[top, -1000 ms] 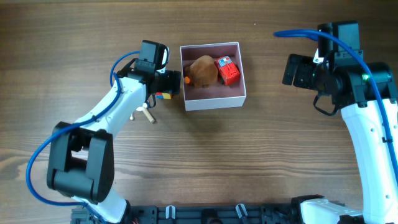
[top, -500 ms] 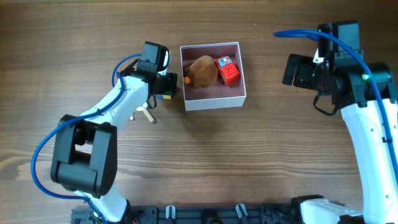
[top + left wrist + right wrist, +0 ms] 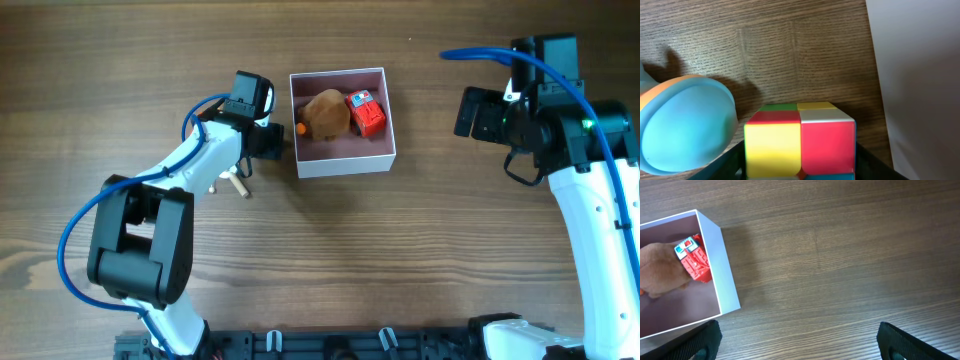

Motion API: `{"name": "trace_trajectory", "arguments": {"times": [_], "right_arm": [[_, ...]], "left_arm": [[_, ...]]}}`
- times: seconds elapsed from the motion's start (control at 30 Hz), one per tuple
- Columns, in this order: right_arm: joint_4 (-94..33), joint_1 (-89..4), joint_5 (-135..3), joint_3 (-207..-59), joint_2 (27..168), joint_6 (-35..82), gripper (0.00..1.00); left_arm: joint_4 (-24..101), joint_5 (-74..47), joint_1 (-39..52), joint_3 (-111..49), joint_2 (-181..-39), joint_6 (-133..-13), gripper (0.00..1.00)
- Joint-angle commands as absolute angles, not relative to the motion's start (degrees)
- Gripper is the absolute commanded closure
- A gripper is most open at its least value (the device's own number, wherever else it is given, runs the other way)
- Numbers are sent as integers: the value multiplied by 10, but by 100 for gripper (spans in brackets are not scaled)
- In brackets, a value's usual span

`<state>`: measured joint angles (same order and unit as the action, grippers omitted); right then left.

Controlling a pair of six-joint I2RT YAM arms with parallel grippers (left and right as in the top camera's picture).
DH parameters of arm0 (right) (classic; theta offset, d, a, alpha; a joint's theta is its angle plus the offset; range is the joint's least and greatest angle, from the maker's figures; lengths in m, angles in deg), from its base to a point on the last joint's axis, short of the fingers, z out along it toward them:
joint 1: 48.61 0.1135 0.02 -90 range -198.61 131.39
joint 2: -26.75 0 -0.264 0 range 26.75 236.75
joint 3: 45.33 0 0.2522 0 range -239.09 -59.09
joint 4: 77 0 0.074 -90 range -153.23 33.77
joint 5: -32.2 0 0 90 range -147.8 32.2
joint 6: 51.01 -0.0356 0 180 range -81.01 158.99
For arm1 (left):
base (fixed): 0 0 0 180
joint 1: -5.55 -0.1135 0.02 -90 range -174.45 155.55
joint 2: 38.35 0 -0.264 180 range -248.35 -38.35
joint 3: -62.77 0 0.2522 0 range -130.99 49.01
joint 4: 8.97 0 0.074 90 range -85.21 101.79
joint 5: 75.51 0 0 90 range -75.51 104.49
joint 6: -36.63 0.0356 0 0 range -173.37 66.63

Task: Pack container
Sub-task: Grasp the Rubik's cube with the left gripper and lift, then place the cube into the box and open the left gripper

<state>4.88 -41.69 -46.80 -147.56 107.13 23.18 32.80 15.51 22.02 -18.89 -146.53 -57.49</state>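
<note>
The container [image 3: 345, 163] is a square white box with a pink inside, at the back middle of the table. In it lie a brown plush toy [image 3: 325, 113] and a red toy [image 3: 366, 113]. My left gripper [image 3: 271, 142] is just left of the container's left wall. In the left wrist view it [image 3: 800, 162] is closing on a colour cube [image 3: 800, 137], with the container's white wall [image 3: 920, 85] close on the right. My right gripper [image 3: 470, 112] is open and empty, well right of the container; its fingers [image 3: 800, 347] frame bare wood beside the container [image 3: 722, 265].
A round blue and orange toy [image 3: 685, 125] lies just left of the cube. A small wooden piece [image 3: 235, 183] lies on the table under my left arm. A small orange bit [image 3: 301, 128] shows at the container's left inner edge.
My left wrist has shifted slightly toward the container, and the colour cube is now hidden under it in the overhead view. The right arm has not moved.
</note>
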Motion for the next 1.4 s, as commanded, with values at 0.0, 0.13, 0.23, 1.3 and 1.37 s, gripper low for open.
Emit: {"name": "trace_trajectory", "arguments": {"times": [0.0, 0.13, 0.23, 1.3, 1.37], "right_arm": [[45, -419, -458, -1473, 1075, 223, 0], [45, -419, -458, -1473, 1075, 223, 0], [45, -419, -458, -1473, 1075, 223, 0], [45, -419, -458, -1473, 1075, 223, 0], [45, -419, -458, -1473, 1075, 223, 0]], "left_arm": [[344, 159, 223, -205, -1448, -573, 43], [408, 167, 223, -251, -1402, -572, 64], [440, 176, 223, -272, -1378, -573, 64], [379, 227, 507, -382, -1546, -963, 63], [377, 227, 508, -382, -1550, -963, 60]]}}
